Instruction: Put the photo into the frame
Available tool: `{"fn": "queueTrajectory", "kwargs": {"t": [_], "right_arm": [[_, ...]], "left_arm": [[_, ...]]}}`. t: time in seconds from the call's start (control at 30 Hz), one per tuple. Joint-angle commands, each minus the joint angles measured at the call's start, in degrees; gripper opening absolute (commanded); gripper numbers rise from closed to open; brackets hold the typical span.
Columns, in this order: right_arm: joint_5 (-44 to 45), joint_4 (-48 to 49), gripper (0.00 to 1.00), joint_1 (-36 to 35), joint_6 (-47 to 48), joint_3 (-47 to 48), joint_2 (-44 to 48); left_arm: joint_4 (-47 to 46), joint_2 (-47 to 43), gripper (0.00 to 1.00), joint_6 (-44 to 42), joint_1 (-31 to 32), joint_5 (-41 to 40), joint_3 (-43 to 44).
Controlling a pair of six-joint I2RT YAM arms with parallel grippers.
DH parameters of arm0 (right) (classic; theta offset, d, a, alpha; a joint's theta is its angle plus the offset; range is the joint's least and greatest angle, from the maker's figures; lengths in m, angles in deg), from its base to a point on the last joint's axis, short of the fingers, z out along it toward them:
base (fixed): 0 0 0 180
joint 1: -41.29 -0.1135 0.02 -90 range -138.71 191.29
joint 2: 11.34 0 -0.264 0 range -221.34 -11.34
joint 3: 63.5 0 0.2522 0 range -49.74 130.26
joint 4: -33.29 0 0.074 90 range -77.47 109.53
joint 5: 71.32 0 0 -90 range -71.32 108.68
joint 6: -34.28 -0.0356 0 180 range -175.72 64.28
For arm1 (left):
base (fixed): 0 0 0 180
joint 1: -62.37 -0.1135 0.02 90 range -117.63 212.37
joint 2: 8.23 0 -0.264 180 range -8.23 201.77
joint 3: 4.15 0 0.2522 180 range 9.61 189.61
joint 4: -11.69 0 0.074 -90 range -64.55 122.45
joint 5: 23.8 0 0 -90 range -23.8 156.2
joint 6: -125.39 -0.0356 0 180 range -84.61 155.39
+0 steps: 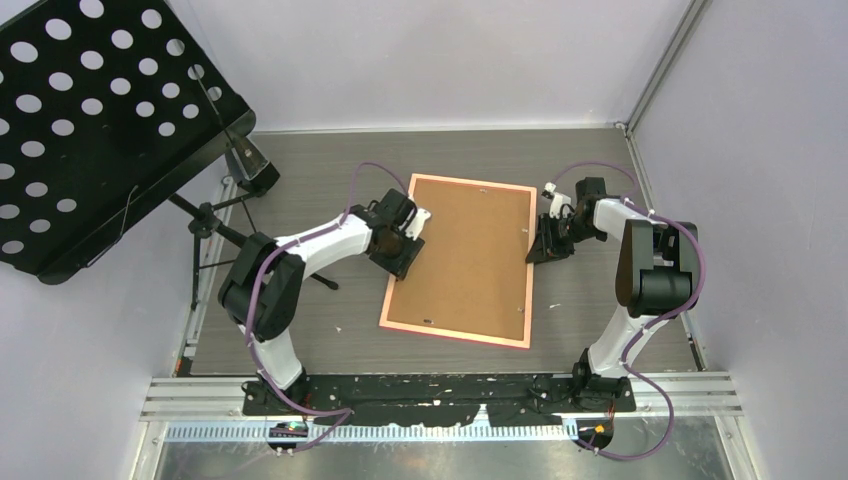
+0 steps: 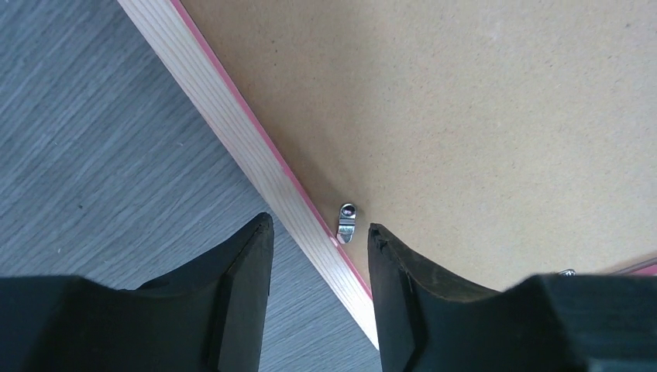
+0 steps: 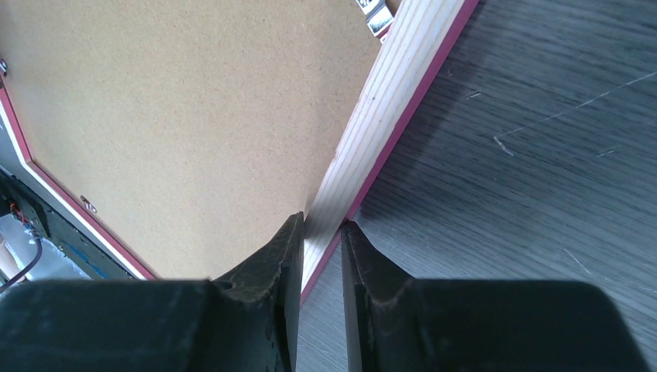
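The frame [image 1: 450,336] lies face down in the middle of the table, its brown backing board [image 1: 465,255] up. The photo is not in view. My left gripper [image 1: 412,245] is open at the frame's left rim. In the left wrist view its jaws [image 2: 319,225] straddle the pale wood rim [image 2: 232,124] just below a small metal clip [image 2: 347,221]. My right gripper [image 1: 537,250] is at the right rim. In the right wrist view it [image 3: 321,221] is shut on the rim [image 3: 403,85], one finger over the board [image 3: 194,116], the other on the table side.
A black perforated music stand [image 1: 90,120] stands at the back left, its tripod legs [image 1: 215,215] reaching onto the table's left part. Pale walls close in the table at the back and right. Another clip [image 3: 377,15] sits on the right rim.
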Motion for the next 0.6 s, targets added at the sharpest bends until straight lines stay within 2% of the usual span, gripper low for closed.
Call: {"fn": "queueTrajectory", "kwargs": {"t": [0.0, 0.33, 0.57], "right_arm": [[3.64, 1.32, 0.06, 0.06, 1.67, 0.53, -1.48], [2.73, 0.95, 0.05, 0.05, 1.66, 0.61, -1.72], [2.21, 0.83, 0.05, 0.06, 1.76, 0.7, -1.93]], "left_arm": [[-0.71, 0.31, 0.48, -0.79, 0.43, -0.39, 2.62], [0.1, 2.06, 0.48, -1.93, 2.39, -3.2, 2.91], [-0.11, 2.65, 0.44, -2.24, 3.33, -6.7, 2.6]]}}
